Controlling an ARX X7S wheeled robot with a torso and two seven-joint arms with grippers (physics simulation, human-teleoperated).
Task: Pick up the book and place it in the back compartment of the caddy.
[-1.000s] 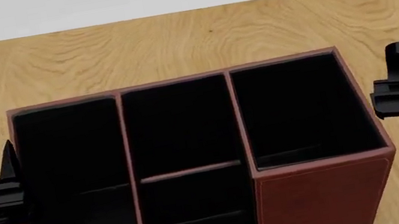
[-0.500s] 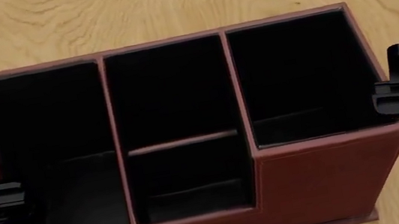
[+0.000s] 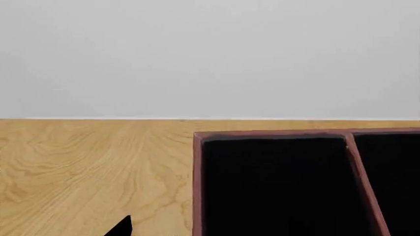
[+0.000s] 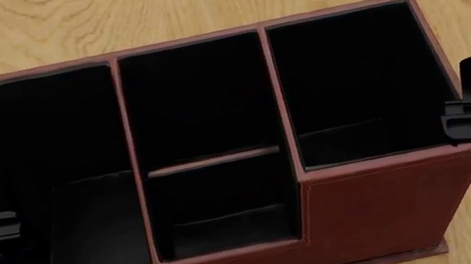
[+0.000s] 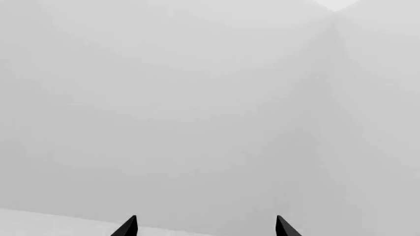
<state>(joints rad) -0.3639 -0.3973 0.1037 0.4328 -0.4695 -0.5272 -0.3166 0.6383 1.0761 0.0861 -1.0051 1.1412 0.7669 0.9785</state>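
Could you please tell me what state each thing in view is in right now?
caddy: upright on the table, every visible cell empty.
table: wooden, bearing the caddy.
right gripper: open, two fingertips apart, holding nothing, facing a blank wall.
left gripper: only one fingertip shows; open or shut cannot be told.
book: not in any view.
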